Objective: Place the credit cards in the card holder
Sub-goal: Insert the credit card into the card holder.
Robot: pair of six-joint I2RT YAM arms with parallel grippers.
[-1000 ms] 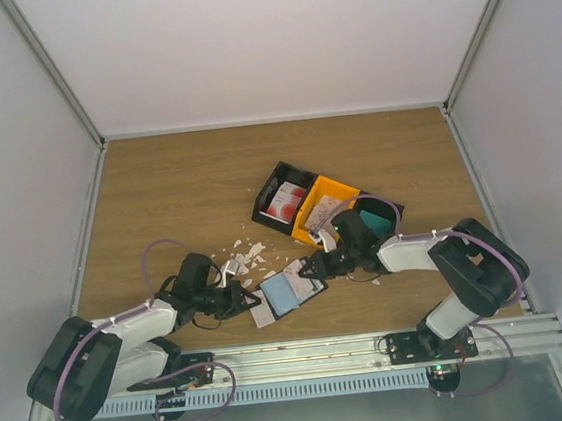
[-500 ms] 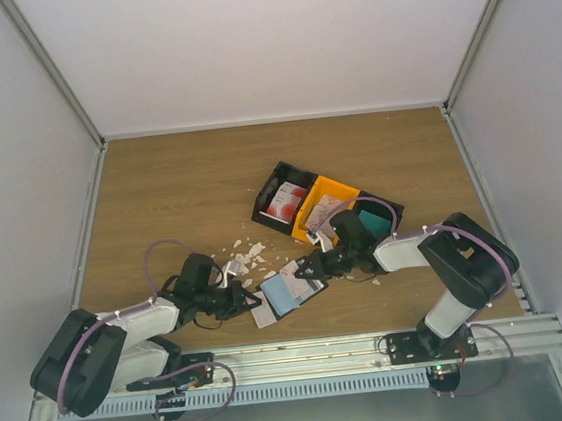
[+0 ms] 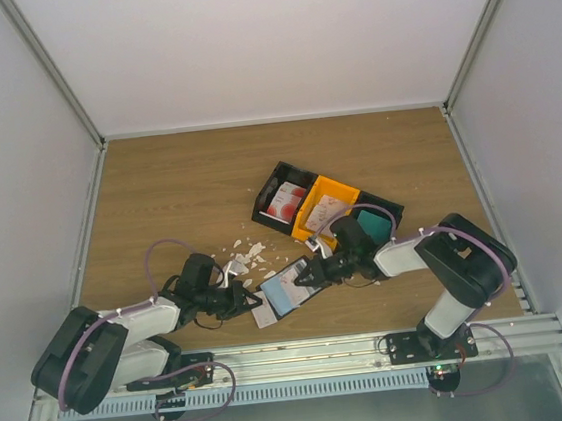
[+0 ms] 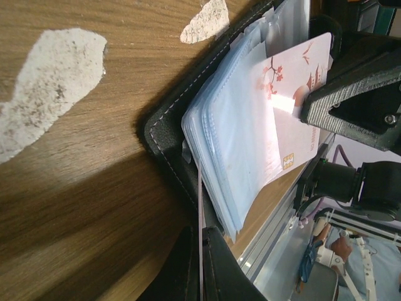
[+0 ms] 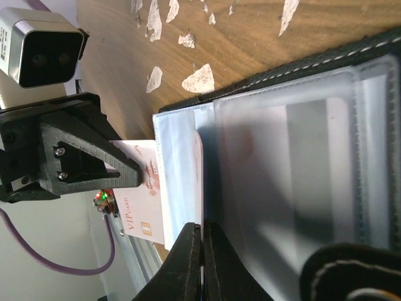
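While both arms lean in low over the near edge of the brown wooden table (image 3: pixel 177 181), they meet at the black folding card holder (image 3: pixel 282 293). It lies open on the table just ahead of their bases, its pale blue clear sleeves fanned upward. The left fingers (image 4: pixel 183 271) are pinched closed on the edge of a pale pink-and-white card at the holder's left side. The right fingers (image 5: pixel 185 257) are closed on the edge of a pale pink-and-white credit card (image 4: pixel 293 113) with a blossom print, which sits partway in among the sleeves with its chip end sticking out.

Small irregular white scraps (image 3: pixel 245 252) are scattered just behind the holder. Farther back stand three open-top bins in a slanted row, touching. A black bin (image 3: pixel 268 187) holds a red-and-white card (image 3: pixel 286 206), an orange bin (image 3: pixel 341 185) sits in the middle, and another black bin (image 3: pixel 391 205) holds a teal card (image 3: pixel 375 223).
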